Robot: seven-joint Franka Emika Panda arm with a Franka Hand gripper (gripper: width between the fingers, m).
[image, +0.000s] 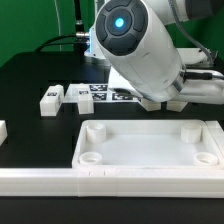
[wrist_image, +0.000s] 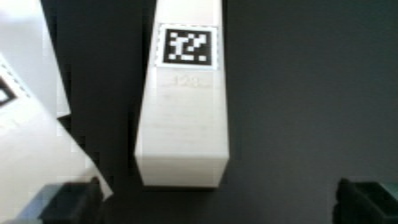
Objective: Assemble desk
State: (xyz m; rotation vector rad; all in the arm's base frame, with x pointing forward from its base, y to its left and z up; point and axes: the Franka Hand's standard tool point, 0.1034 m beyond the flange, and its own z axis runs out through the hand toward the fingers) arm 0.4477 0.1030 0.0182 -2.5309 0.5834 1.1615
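While arm (image: 140,50) partly hides marker board (image: 100,92), legs (image: 50,100) lie beside it.

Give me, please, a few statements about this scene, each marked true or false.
1. The gripper is open. True.
2. The gripper holds a leg. False: the leg lies on the table, and the fingers stand apart on either side of its end, not touching it.
3. That leg bears a black-and-white tag. True.
4. A leg already stands in the top. False: the sockets that show are empty.
5. The table is black. True.
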